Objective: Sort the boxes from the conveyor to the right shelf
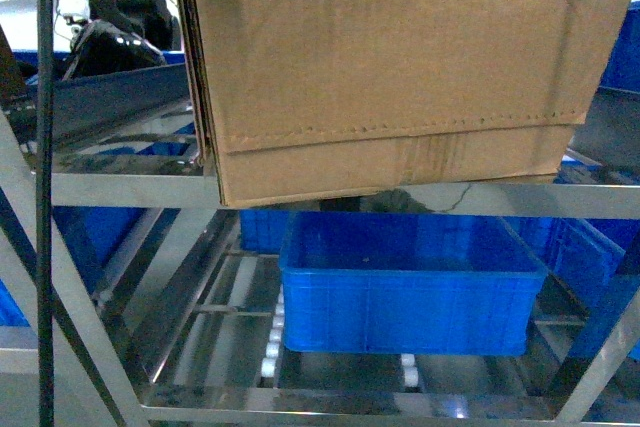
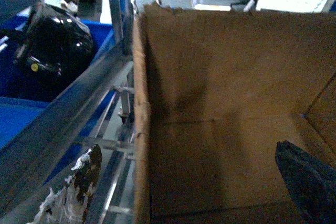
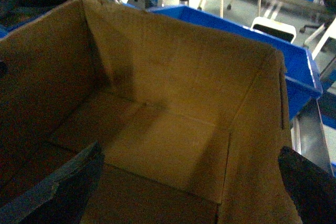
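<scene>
Steel rack (image 1: 130, 189) with white roller rails fills the head view. One cardboard box (image 1: 390, 67), open-topped, empty, is held up with its base level with the rack's upper-tier front rail. One blue bin (image 1: 405, 287) on the tier below, more behind. Right gripper (image 3: 184, 182): spread, one finger inside the box, one outside its wall. Left gripper: one dark finger (image 2: 310, 182) inside the box; state unclear. No readable writing.

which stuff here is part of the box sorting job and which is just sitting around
Part of the job:
- cardboard box, open and empty inside
- steel shelf rack with white rollers

Just sitting around:
- blue bin on the lower tier
- black bag beside the rack
</scene>
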Controlling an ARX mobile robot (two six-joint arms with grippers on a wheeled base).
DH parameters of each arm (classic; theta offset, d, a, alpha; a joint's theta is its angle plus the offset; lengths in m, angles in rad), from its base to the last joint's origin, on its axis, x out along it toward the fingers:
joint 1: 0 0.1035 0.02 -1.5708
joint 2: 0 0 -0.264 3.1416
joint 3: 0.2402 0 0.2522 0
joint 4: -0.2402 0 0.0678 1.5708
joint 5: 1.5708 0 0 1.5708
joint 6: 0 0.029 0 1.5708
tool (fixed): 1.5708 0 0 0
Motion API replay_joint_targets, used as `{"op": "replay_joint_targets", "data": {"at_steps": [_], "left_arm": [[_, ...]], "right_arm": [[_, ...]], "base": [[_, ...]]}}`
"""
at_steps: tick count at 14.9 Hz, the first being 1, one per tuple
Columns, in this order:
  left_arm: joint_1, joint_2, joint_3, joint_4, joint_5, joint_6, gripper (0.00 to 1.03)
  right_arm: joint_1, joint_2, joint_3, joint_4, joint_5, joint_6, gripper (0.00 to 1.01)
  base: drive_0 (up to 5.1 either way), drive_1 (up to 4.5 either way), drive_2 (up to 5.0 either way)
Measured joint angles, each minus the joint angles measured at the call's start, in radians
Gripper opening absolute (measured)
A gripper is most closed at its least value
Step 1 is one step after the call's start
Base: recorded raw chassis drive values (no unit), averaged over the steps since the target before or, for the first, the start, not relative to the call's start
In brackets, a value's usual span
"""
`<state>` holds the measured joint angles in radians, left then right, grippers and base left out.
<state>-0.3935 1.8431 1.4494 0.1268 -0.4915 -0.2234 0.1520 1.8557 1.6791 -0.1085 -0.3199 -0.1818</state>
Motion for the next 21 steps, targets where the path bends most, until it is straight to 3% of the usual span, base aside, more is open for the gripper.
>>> {"op": "replay_joint_targets", "data": {"at_steps": [4,6,9,12,14,19,20,21], "left_arm": [[0.003,-0.145,-0.179,0.130,-0.077,0.027,0.98],[0.002,-0.250,-0.294,0.132,-0.061,0.026,0.98],[0.015,-0.380,-0.444,0.133,-0.065,0.017,0.98],[-0.007,-0.324,-0.433,0.182,-0.099,0.015,0.98],[-0.018,-0.317,-0.383,0.221,-0.104,0.027,0.98],[-0.001,-0.253,-0.235,0.182,-0.080,0.046,0.98],[-0.024,-0.287,-0.278,0.172,-0.093,0.035,0.98],[-0.034,-0.366,-0.344,0.106,-0.091,-0.001,0.98]], "right_arm": [[0.007,-0.113,-0.191,0.177,0.026,-0.007,0.98],[0.020,-0.230,-0.350,0.290,0.069,0.001,0.98],[0.016,-0.375,-0.550,0.349,0.098,0.008,0.98],[-0.018,-0.312,-0.521,0.349,0.098,0.009,0.98],[-0.005,-0.291,-0.460,0.393,0.095,0.009,0.98],[0.014,-0.221,-0.345,0.385,0.088,0.011,0.98],[0.000,-0.227,-0.341,0.368,0.068,0.029,0.98],[-0.002,-0.257,-0.361,0.343,0.063,0.049,0.98]], "base": [[0.0,0.00,0.0],[0.0,0.00,0.0],[0.0,0.00,0.0],[0.0,0.00,0.0],[0.0,0.00,0.0],[0.0,0.00,0.0],[0.0,0.00,0.0],[0.0,0.00,0.0]]}}
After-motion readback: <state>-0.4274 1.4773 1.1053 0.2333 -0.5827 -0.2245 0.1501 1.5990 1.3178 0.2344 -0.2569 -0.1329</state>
